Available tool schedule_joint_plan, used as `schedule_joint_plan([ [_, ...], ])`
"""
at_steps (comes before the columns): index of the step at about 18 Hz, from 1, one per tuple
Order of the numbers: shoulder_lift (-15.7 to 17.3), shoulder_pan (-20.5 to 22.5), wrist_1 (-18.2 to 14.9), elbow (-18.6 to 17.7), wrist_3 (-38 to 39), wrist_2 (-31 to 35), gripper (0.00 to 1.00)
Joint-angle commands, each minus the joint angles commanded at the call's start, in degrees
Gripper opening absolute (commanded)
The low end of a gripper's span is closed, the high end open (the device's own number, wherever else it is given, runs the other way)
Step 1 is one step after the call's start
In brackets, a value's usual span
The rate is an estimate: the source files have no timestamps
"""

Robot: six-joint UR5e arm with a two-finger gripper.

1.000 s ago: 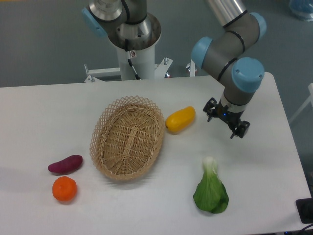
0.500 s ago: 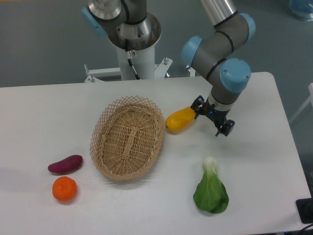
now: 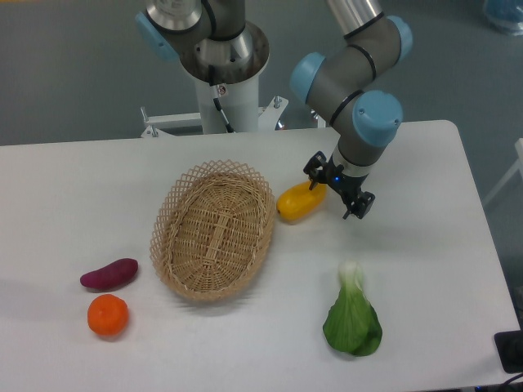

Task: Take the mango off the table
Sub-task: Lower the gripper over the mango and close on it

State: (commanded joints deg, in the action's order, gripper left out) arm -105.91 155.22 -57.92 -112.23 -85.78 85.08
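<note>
White tabletop with rounded corners point(image 3: 425, 245), grey floor beyond it. Over the last second the two-finger gripper point(image 3: 337, 191) has swept in from the right and now sits over the right end of the smooth, oblong yellow-orange mango point(image 3: 299, 201), which lies untouched in its place just right of the woven wicker basket point(image 3: 214, 230). The fingers look spread, nothing between them yet, so I'd judge this the final line-up before a grasp. The basket rim close on the mango's left leaves little room there; the right and near sides are open. The leafy green bok choy point(image 3: 352, 316) lies well apart, nearer. The purple sweet potato point(image 3: 109, 273) and round orange fruit point(image 3: 108, 315) sit far left.
</note>
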Motion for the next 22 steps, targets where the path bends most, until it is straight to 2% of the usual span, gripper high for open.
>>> schedule_joint_plan([
  [5, 0.8, -1.1, 0.1, -1.7, 0.4, 0.1, 1.00],
  [12, 0.1, -3.3, 0.4, -2.3, 2.2, 0.2, 1.00],
  [19, -0.8, -3.8, 6.1, -4.8, 2.6, 0.3, 1.00],
  [22, -1.2, -3.8, 6.5, -4.8, 2.5, 0.4, 1.00],
])
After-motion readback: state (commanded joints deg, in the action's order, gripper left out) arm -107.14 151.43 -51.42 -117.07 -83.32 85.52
